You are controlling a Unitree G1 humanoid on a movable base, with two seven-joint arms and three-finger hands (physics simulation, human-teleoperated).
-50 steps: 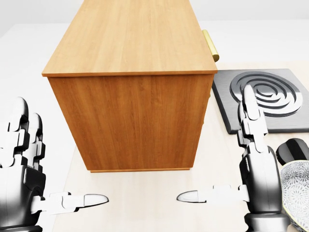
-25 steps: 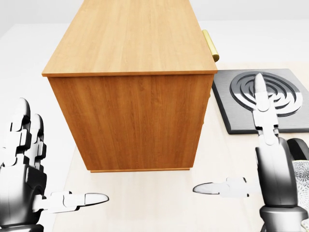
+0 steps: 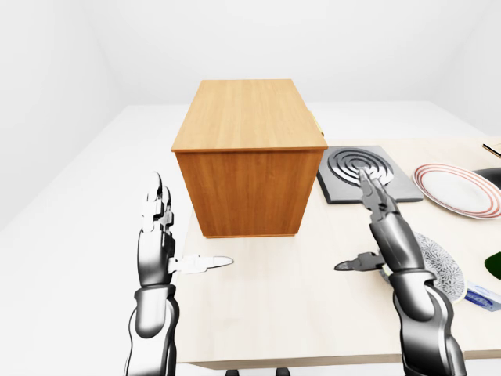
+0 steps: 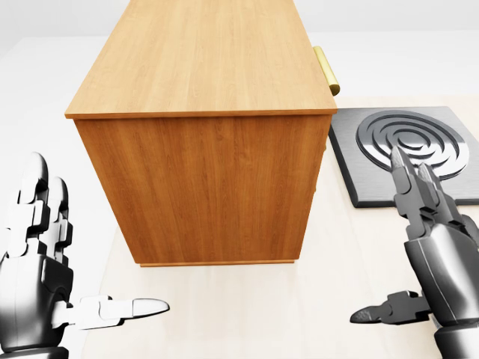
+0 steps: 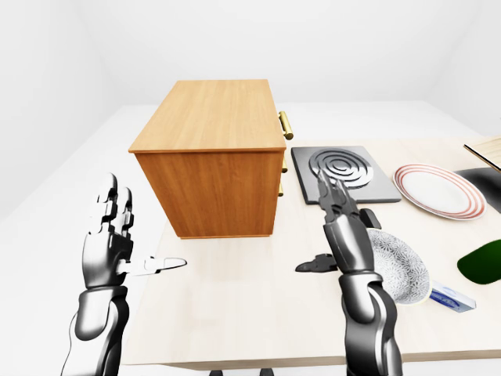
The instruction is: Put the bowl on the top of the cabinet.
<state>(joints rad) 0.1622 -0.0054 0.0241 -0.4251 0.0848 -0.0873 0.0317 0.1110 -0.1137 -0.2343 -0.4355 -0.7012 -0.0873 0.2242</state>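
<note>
Patterned bowl (image 5: 399, 270): on counter (image 5: 250, 313), right of wooden cabinet (image 5: 207, 168). Right hand (image 5: 337, 227) spread wide beside it; left hand (image 5: 117, 243) wide, empty. Risk: knuckles nudging bowl toward striped plate (image 5: 434, 190).

One wooden box-shaped cabinet (image 3: 249, 149), centre of left-eye view. Brass cylindrical handles (image 5: 286, 125) on its right side: one clear, more below too small to count. One dark square hotplate with concentric rings (image 3: 366, 171), right of cabinet. One white plate with red rim (image 5: 434, 190), far right. One patterned opaque white bowl (image 5: 401, 268), lower right. One dark green object (image 5: 484, 261), cut by right edge. One small blue-white packet (image 5: 452, 298). Two metallic three-finger hands: left hand (image 3: 156, 235), right hand (image 3: 381, 223).
</note>
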